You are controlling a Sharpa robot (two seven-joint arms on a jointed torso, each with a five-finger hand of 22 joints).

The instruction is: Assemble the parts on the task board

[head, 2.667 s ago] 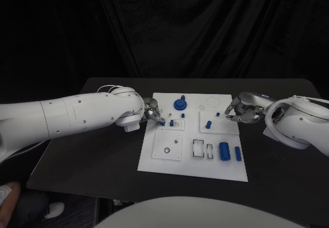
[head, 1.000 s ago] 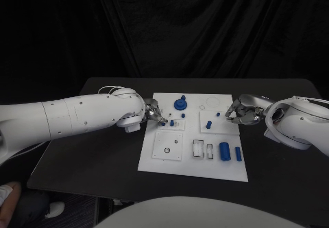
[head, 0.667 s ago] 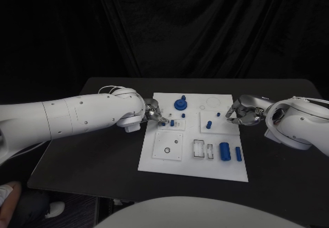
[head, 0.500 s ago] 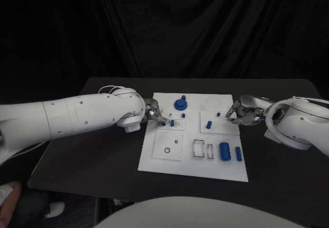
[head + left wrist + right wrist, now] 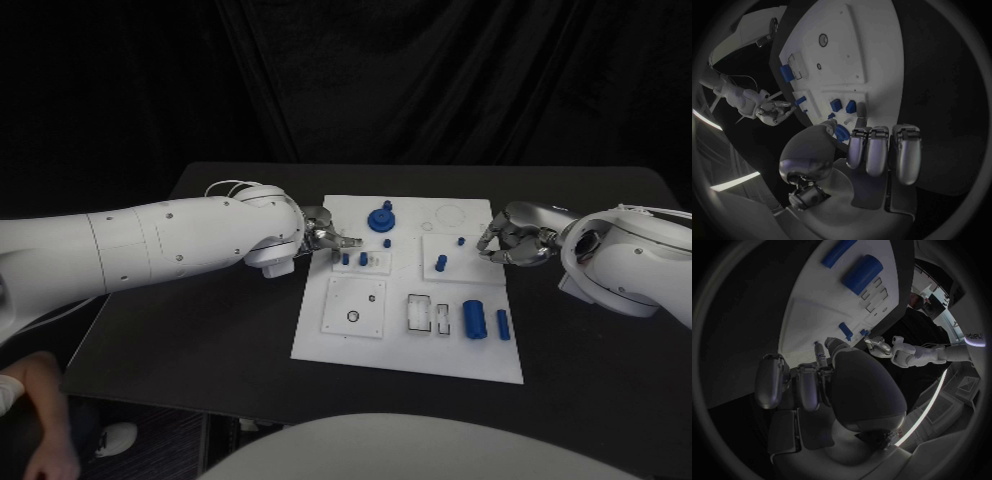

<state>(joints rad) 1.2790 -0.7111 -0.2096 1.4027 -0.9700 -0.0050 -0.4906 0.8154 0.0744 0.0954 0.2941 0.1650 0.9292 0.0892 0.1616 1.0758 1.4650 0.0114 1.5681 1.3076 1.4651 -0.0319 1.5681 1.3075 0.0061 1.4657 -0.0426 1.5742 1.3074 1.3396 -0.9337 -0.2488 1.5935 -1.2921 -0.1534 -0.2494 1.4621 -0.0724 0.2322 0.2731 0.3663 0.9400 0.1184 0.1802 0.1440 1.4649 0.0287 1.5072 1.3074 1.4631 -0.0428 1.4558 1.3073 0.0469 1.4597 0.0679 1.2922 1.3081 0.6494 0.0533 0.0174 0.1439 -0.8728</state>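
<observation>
White task board [image 5: 408, 350] sits mid black tabletop [image 5: 188, 330], used as landmark below. On its near half: square plate w/ a round hole [image 5: 355, 303] toward the robot's left, two small slotted frames [image 5: 428, 315] at centre, then a thick blue cylinder [image 5: 475, 319] and a thinner blue rod [image 5: 502, 323] lying side by side toward the robot's right. Farther in, two short blue pegs [image 5: 353, 259] stand on a small raised plate nr the board's left edge; another blue peg [image 5: 441, 264] stands on the plate beside. At the far end, a blue knobbed part [image 5: 382, 218] stands upright.

Left hand [image 5: 323, 240] is at the board's left edge by the two pegs, fingers curled in; can't tell if it grips anything. Right hand [image 5: 513, 243] hangs at the board's right edge, fingers curled; wrist view shows a small blue-tipped pin [image 5: 819, 356] by its fingertips, but grip unclear.
</observation>
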